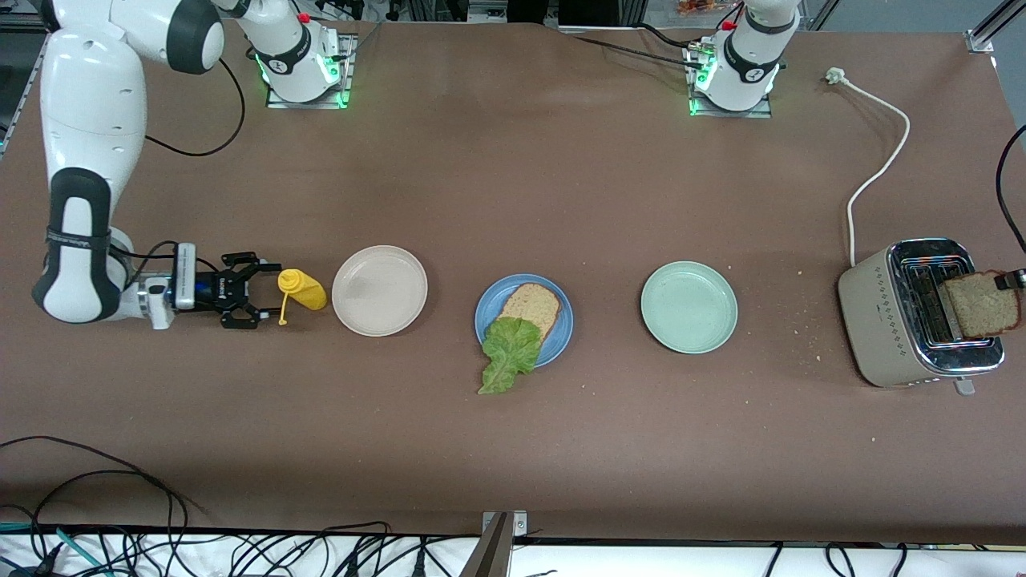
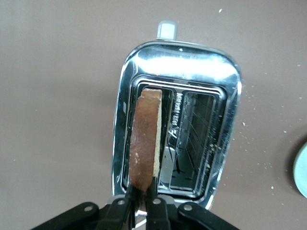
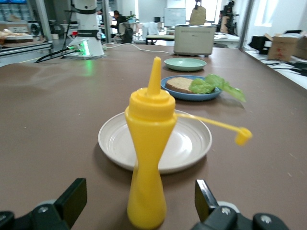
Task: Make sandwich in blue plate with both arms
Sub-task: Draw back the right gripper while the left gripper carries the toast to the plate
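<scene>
Lettuce leaf (image 1: 508,353) overhangs blue plate (image 1: 489,308), covering part of bread slice (image 1: 531,305) | right gripper (image 1: 243,301) low on table, jaws apart either side of upright yellow bottle (image 1: 303,288) beside beige plate (image 1: 379,289) | left gripper (image 2: 140,196) over toaster (image 1: 882,312), mostly cut off, clamped on second slice (image 1: 979,304) edge | green plate (image 1: 688,306) bare
</scene>
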Available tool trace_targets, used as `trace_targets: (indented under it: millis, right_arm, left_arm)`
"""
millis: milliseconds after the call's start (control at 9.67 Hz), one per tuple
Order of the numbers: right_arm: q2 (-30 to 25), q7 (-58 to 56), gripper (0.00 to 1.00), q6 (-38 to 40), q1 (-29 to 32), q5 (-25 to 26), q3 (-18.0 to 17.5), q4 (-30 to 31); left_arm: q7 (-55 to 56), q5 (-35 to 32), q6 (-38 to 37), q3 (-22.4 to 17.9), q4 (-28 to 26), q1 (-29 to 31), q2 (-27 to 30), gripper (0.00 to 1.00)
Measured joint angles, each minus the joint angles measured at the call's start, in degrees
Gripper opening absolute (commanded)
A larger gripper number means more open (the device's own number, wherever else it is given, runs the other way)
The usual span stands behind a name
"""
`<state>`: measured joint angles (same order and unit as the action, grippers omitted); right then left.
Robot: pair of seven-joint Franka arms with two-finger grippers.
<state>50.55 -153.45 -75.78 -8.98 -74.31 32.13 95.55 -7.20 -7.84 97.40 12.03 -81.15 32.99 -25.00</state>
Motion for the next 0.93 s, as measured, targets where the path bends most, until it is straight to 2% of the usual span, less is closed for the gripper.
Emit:
trace_targets:
  millis: [207,517,724,930]
  right_arm:
    - [-0.02,7.82,1.0,0.05,3.08,0.02,0.31,-1.0]
    - [-0.46,26.19,1.0,4.29,4.59,1.92,2.52,-7.91]
    - [-0.81,38.69,1.0,8.46,4.58,2.25,4.42,-11.89]
    - [-1.05,49.9,1.0,12.01,4.57,2.59,6.72,-15.95]
  left_arm:
    - [0.0,0.0,-2.66,0.63,0.13,-0.06,3.26,0.0]
    - [0.74,0.4,-6.7,2.61,0.2,-0.12,7.22,0.0]
    - [7.32,4.61,-9.52,4.79,0.23,-0.15,9.2,0.0]
    - [19.99,6.09,-10.88,10.73,-0.2,-0.25,9.47,0.0]
